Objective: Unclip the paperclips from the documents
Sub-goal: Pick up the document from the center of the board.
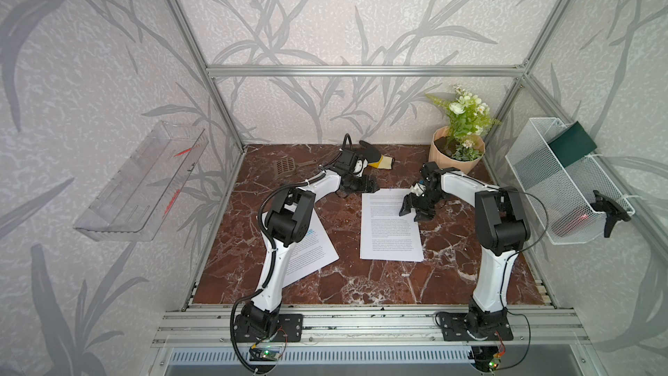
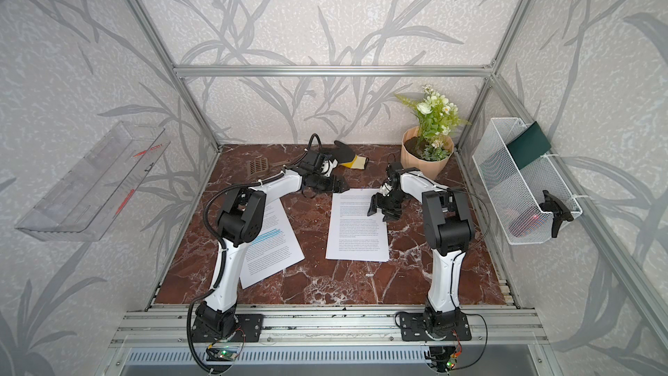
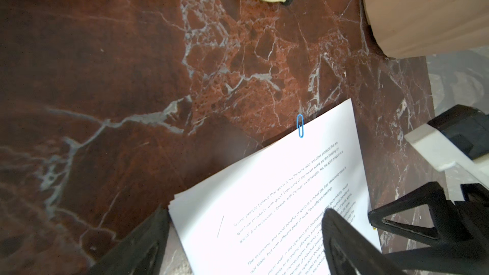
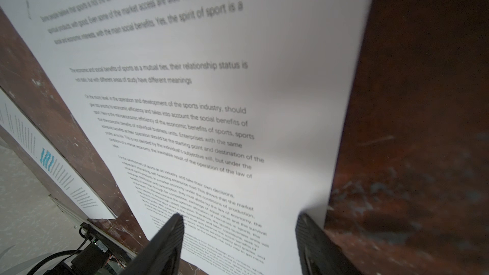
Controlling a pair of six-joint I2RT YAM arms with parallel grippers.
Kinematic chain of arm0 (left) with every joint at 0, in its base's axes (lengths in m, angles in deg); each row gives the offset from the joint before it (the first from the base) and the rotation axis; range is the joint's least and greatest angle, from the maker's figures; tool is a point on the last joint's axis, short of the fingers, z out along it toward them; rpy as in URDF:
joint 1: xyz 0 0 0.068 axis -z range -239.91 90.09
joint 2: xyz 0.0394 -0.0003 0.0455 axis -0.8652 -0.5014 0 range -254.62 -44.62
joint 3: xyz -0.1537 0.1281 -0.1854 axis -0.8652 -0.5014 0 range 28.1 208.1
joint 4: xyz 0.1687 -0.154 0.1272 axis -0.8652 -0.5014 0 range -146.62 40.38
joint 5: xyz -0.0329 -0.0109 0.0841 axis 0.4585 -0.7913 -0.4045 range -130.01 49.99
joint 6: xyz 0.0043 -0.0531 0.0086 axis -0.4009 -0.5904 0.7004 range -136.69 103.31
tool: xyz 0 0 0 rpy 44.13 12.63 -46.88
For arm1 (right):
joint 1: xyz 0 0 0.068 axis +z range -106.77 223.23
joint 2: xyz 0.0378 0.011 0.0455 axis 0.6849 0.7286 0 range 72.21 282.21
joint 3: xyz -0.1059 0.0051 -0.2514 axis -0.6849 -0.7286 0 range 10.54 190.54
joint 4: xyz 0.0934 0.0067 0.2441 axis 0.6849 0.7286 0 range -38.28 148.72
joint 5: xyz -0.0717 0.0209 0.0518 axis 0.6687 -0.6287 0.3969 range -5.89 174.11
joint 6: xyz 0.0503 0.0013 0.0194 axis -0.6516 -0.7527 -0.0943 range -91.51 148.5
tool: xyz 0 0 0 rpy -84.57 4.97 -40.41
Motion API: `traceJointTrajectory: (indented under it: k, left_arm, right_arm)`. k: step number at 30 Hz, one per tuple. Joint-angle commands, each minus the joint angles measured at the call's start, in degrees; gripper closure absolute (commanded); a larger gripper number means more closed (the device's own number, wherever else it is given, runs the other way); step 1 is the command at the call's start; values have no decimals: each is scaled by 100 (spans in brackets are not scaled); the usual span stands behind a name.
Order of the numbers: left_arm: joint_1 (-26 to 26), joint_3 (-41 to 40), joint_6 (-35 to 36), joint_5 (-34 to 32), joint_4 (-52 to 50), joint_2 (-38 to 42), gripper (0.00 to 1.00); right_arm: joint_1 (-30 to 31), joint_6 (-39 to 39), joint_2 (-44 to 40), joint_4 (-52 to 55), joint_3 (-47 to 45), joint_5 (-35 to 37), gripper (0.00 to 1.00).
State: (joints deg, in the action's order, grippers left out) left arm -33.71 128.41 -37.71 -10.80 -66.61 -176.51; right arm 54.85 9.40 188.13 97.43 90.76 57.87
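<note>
Two documents lie on the marble table. The plain one [image 1: 390,233] [image 2: 356,233] is in the middle. The one with blue highlighter lines [image 1: 312,244] [image 2: 271,244] lies partly under the left arm. A blue paperclip [image 3: 300,126] [image 1: 391,188] sits on the far edge of the middle document. My left gripper [image 1: 372,187] [image 3: 244,211] is open, low over that document's far left corner and short of the clip. My right gripper [image 1: 412,211] [image 4: 240,216] is open just above the same document's right edge, with nothing between its fingers.
A black and yellow glove [image 1: 376,160] and a brown slotted spatula [image 1: 285,166] lie at the back. A flower pot [image 1: 457,155] stands at the back right, close to the right arm. A wire basket [image 1: 564,182] and a clear tray [image 1: 144,182] hang on the side walls.
</note>
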Motion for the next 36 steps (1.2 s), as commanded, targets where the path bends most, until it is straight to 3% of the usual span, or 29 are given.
traceJointTrajectory:
  k: [1, 7, 11, 15, 19, 23, 26, 30, 33, 35, 36]
  left_arm:
    - [14, -158, -191, 440, -124, 127, 9]
    - [3, -309, -482, 1024, 409, 245, 15]
    - [6, -350, -460, 1110, 338, 316, 27]
    - [12, -444, -107, 961, 64, 447, 41]
    - [17, -634, 316, 848, 64, 691, 41]
    - [78, -645, 646, 873, 65, 878, 64]
    - [122, -645, 771, 921, 82, 912, 75]
    - [147, -717, 748, 1018, 117, 774, 73]
    - [149, -898, 748, 871, 233, 689, 65]
    - [154, -1033, 718, 839, 426, 692, 53]
    - [154, -1064, 707, 853, 499, 690, 53]
  right_arm:
    - [-1, -24, 177, -68, -50, 31, 31]
    - [9, -24, 233, -79, -33, 5, 31]
    - [7, -32, 221, -78, -59, 20, 31]
    - [7, -24, 234, -63, -51, 22, 31]
    - [7, -9, 238, -42, -51, 31, 31]
    - [12, -15, 247, -42, -54, 7, 31]
    - [7, -45, 248, -34, -50, -4, 31]
    - [7, -78, 243, -42, -61, -21, 32]
    - [8, -108, 232, -61, -85, -65, 32]
    - [7, -118, 221, -65, -103, -85, 32]
    - [7, -117, 221, -61, -112, -83, 32]
